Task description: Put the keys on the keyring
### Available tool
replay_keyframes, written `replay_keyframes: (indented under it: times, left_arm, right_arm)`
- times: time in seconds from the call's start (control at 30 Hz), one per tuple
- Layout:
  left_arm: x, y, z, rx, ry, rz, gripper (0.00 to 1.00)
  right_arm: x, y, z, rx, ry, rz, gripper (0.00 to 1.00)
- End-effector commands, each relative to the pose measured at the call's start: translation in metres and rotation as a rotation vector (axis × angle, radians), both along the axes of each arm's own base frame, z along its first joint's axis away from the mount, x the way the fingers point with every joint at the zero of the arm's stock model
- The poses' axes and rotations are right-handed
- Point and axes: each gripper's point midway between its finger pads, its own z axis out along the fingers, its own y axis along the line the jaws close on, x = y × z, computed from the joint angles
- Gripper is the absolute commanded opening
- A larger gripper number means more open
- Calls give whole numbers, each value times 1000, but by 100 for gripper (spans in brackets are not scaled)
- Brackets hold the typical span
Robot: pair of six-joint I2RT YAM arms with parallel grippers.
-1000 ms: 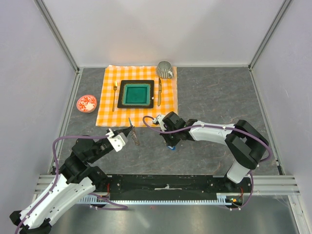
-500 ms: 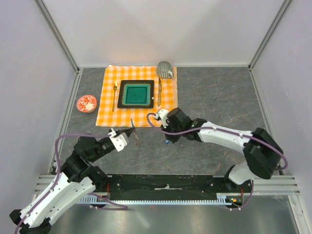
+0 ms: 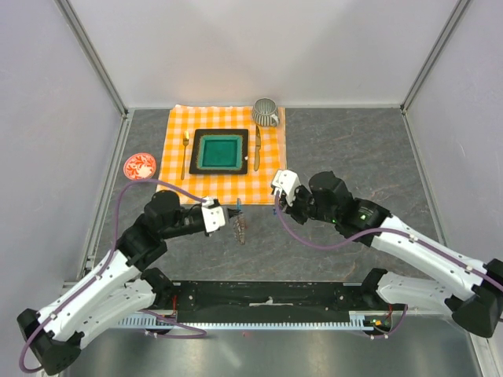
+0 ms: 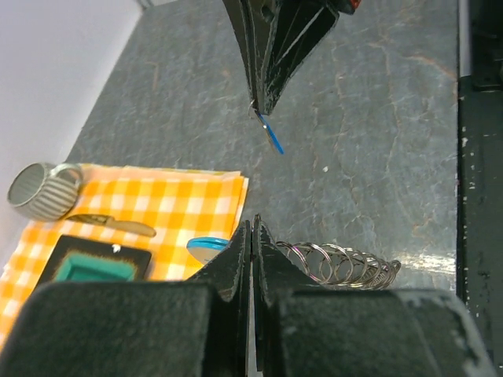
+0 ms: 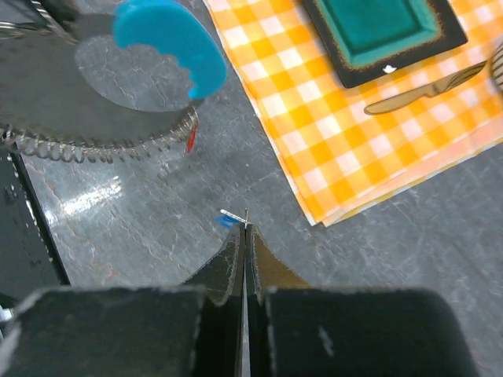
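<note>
**Top external view.** The left gripper (image 3: 233,217) is closed. The keyring (image 3: 242,229) hangs as a coiled strand just below its fingertips. The right gripper (image 3: 277,200) is closed on a small key (image 3: 276,209) with a blue part. The two sets of fingertips face each other, near but apart.

**Left wrist view.** The fingers of the left gripper (image 4: 252,232) are pressed together. The keyring (image 4: 342,265) emerges at the fingertips and extends to their right as a row of silvery coils. A blue tag (image 4: 206,245) shows just left of the fingertips. The exact pinch point is hidden. The right gripper (image 4: 263,98) is ahead of the fingertips, closed, with the small key (image 4: 272,140) projecting from its tip.

**Right wrist view.** The fingers of the right gripper (image 5: 245,236) are pressed together on the small key (image 5: 233,217), which sits crosswise at the tip. Ahead and to the left are the blue tag (image 5: 169,39), the keyring (image 5: 94,145) and a red piece (image 5: 191,138) on the coil.
</note>
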Motion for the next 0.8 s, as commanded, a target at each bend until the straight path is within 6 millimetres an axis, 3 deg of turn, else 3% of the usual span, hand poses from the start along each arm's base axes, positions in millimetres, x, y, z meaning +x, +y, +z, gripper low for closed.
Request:
replay_keyframes:
  times: [0.0, 0.13, 0.27, 0.77]
  left_arm:
    - [-6, -22, 47, -62, -100, -142, 2]
    - [-7, -41, 45, -43, -67, -246, 2]
    - [-10, -51, 40, -38, -57, -307, 2]
    - [-16, -61, 29, -63, -64, -383, 2]
  right_arm:
    - [-12, -9, 34, -23, -117, 106, 0]
    - [-24, -9, 49, -2, -142, 177, 0]
    - [-33, -1, 47, 24, -135, 246, 0]
    - [-52, 21, 45, 96, -116, 365, 0]
